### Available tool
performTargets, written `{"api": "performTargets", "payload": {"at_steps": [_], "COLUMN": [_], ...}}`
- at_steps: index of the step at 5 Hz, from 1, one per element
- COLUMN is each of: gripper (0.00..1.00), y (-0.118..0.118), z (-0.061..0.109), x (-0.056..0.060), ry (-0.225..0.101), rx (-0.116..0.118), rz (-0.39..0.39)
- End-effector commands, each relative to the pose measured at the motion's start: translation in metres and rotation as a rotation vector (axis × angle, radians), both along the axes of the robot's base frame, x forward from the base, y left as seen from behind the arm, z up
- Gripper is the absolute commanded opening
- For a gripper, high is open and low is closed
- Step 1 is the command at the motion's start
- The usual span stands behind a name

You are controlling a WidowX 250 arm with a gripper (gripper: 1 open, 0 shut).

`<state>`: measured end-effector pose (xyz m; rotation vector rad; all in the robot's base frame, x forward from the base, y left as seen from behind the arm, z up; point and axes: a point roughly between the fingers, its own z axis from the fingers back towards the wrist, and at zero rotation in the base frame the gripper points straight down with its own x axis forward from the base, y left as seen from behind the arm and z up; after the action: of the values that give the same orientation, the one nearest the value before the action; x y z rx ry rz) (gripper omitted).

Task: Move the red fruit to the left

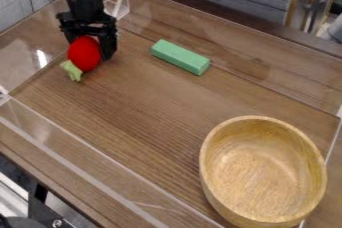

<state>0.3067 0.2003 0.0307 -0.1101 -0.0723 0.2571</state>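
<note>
Red glossy toy strawberry point(83, 54) with its pale green leafy cap lies on its side at far left of the wooden table point(134, 122), cap pointing left. Black gripper point(86, 44) stands straight down over it, jaws spread wide either side; whether they touch the fruit, cannot tell. Probably pushing it leftward. Flat green rectangular block point(179, 56) lies right of it, apart. Round wooden bowl point(262, 170) sits near right, uninvolved.

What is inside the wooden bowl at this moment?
The wooden bowl shows only its bare wood interior, nothing in it. The near inner wall is hidden behind the rim, so that strip cannot be checked.
</note>
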Motion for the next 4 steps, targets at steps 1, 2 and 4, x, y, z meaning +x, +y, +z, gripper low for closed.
{"api": "performTargets", "payload": {"at_steps": [1, 2, 4], "gripper": [0.0, 0.0, 1.0], "y": [0.013, 0.013, 0.012], "z": [0.034, 0.047, 0.035], "x": [0.009, 0.011, 0.009], "ry": [-0.079, -0.1, -0.094], "rx": [0.041, 0.032, 0.03], "rz": [0.016, 0.042, 0.022]}}
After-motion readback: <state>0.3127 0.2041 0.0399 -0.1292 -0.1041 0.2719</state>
